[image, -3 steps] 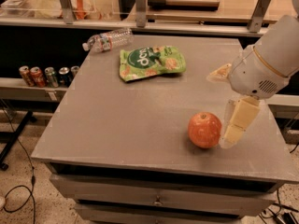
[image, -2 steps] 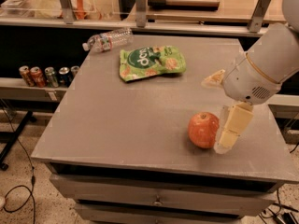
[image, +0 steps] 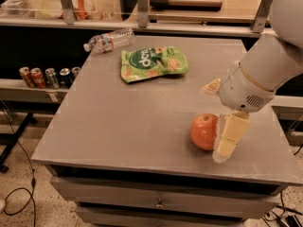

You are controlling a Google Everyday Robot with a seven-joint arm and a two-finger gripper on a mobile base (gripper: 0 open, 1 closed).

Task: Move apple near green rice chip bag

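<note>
Gripper [image: 215, 119], jaws spread and empty, has edged left over the last second; one finger [image: 229, 136] now meets the apple [image: 203, 131], near right on the table [image: 118, 126]. The green rice chip bag [image: 154, 63] lies well apart, farther back. Grasp pending.

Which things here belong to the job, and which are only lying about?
For the job: apple, front right; green rice chip bag, farther back; gripper, low at the apple's right side.
Lying about: water bottle behind the bag; soda cans, far left.
</note>
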